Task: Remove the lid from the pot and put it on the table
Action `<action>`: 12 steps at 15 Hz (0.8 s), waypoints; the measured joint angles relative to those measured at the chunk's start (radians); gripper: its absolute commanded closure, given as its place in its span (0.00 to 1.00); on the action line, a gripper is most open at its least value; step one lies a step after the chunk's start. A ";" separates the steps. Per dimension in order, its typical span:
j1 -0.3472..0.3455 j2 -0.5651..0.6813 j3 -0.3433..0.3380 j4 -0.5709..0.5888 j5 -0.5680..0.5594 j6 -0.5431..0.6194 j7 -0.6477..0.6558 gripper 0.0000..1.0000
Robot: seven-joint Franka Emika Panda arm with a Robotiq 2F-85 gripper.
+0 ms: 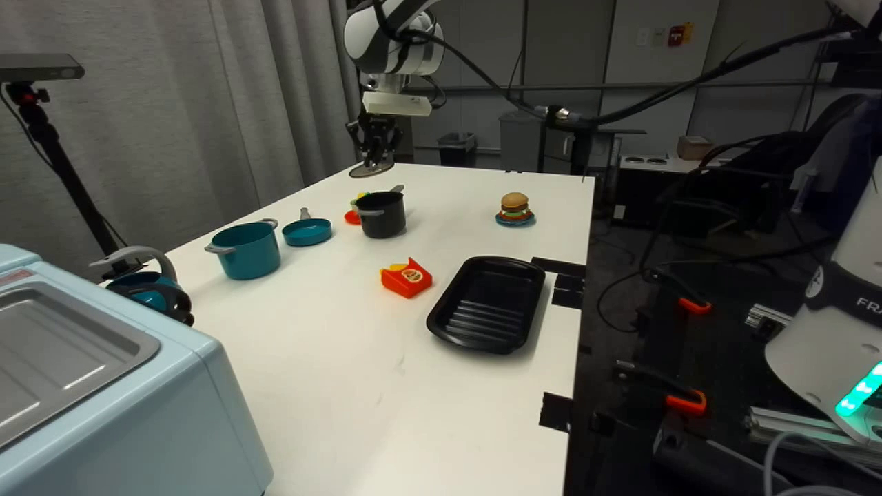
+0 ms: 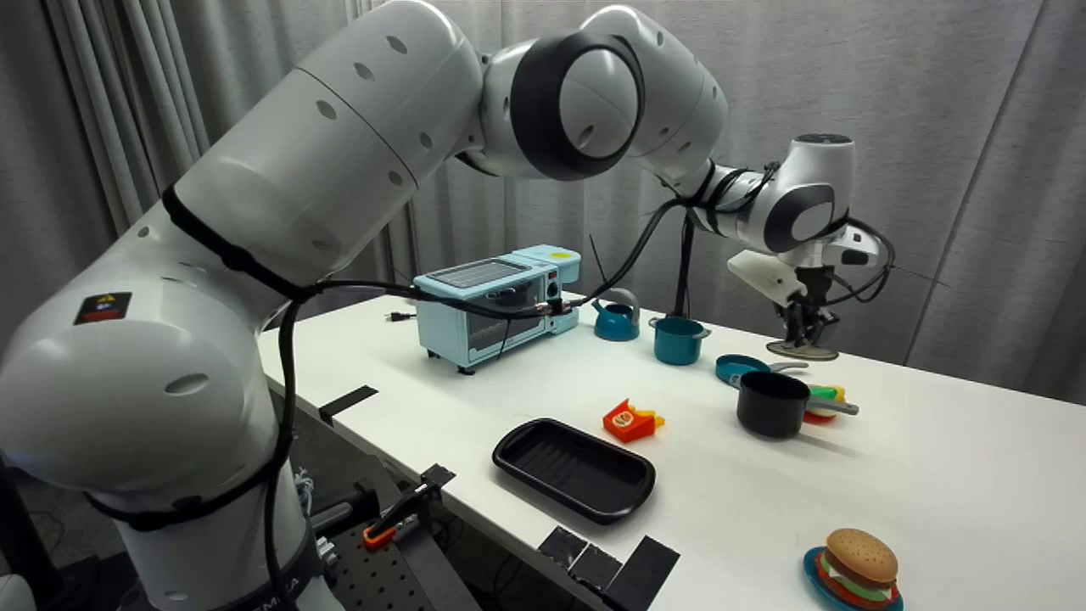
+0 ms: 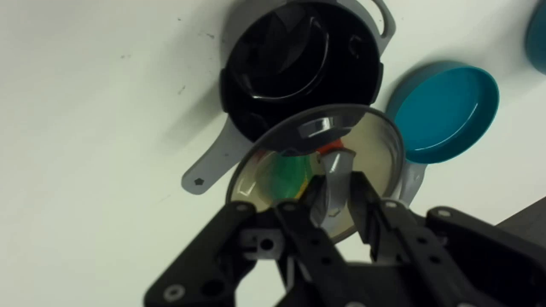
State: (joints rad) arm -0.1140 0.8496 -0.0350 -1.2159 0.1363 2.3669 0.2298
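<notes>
Lid [image 2: 803, 351] is off and hanging in the air, gripper [image 3: 336, 187] pinching it by the grey handle [image 3: 339, 164], black pot [image 2: 769, 414] sitting uncovered on the table [image 2: 959, 458]

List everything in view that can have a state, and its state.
Black pot: upright, uncovered
Lid: off the black pot, held above the table
Tool: closed on the lid
Teal pot: upright, uncovered
Teal pan: upright, uncovered
Black ribbed pan: right side up
Kettle: upright
Toaster oven: door looks shut
Fries carton: lying down
Burger: stacked
Base light: lit
</notes>
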 measured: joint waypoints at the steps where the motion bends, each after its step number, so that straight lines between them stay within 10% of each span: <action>1: -0.016 -0.014 0.000 -0.008 0.000 -0.022 -0.018 0.95; 12: -0.095 -0.123 -0.013 -0.270 -0.002 -0.098 -0.172 0.95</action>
State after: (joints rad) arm -0.2088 0.7265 -0.0478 -1.4862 0.1341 2.2686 0.0577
